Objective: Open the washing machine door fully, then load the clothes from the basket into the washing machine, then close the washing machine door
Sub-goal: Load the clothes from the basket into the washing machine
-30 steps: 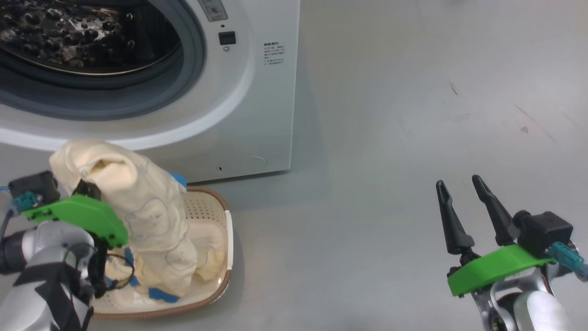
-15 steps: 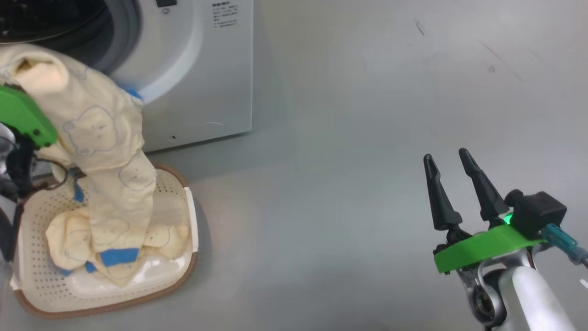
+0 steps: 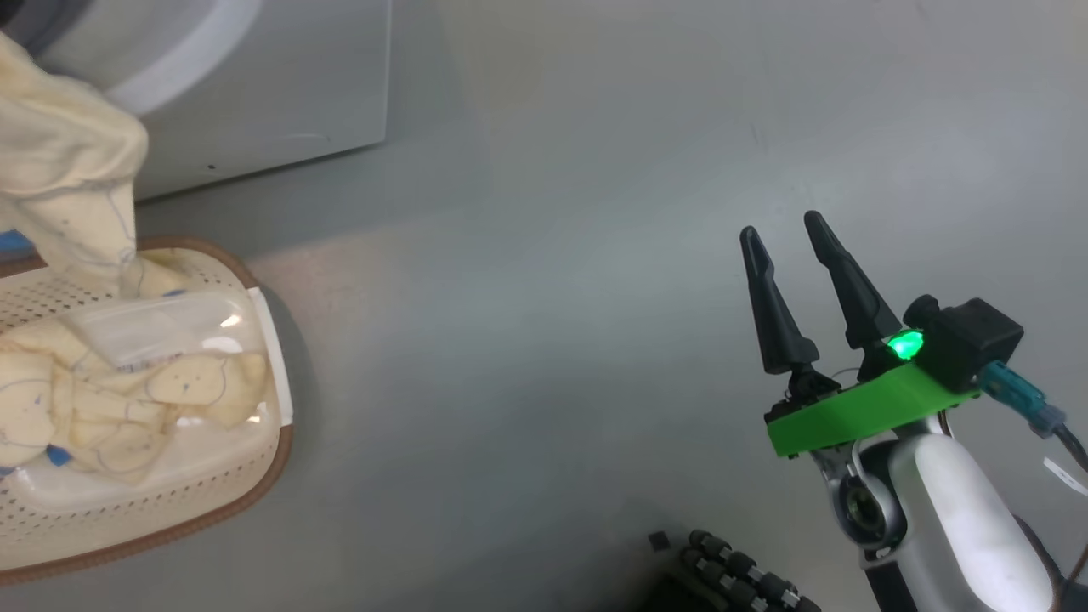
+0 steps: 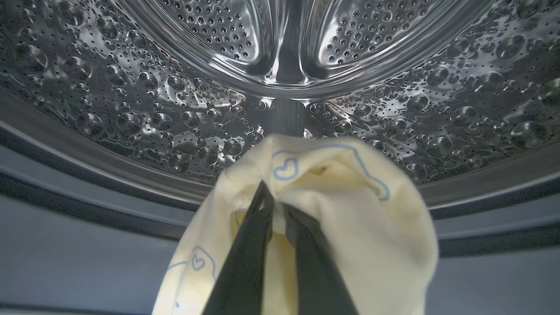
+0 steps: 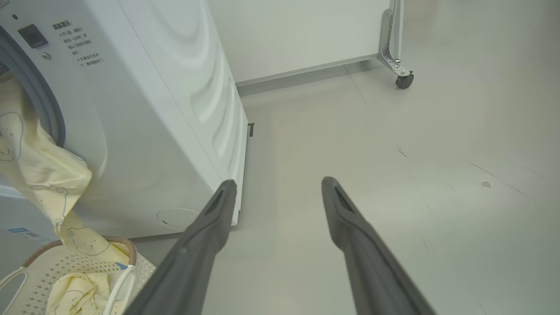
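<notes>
The left hand (image 4: 274, 201) is pinched shut on a fold of the clothes (image 4: 332, 210). Its two dark fingers (image 4: 245, 262) come together in the cream fabric, which bunches over and around their tips and shows thin blue printed outlines. Just beyond the hand lies the grey gasket (image 4: 87, 183) of the washing machine (image 3: 272, 85), and past that the perforated steel drum (image 4: 175, 109) opens wide, so the gripped end of the garment hangs at the mouth of the porthole. From there the cloth trails back and down the white front of the machine to the basket (image 3: 263, 450). The basket stands on the floor (image 3: 544, 297) just in front of the machine, below the left hand. More cream pieces with small blue patches lie heaped inside it, under the brown rim.

The right hand (image 3: 779, 227) is well apart from all this, out to the side over bare grey floor. Its fingers (image 3: 850, 289) are spread and grip nothing. A green light (image 3: 905, 346) glows at their base, above a green plate (image 3: 858, 408) on the wrist. Looking along this hand, the machine's side panel is ahead and to one side. Further off, a metal frame leg on a small caster (image 5: 403, 81) stands by a pale wall.
</notes>
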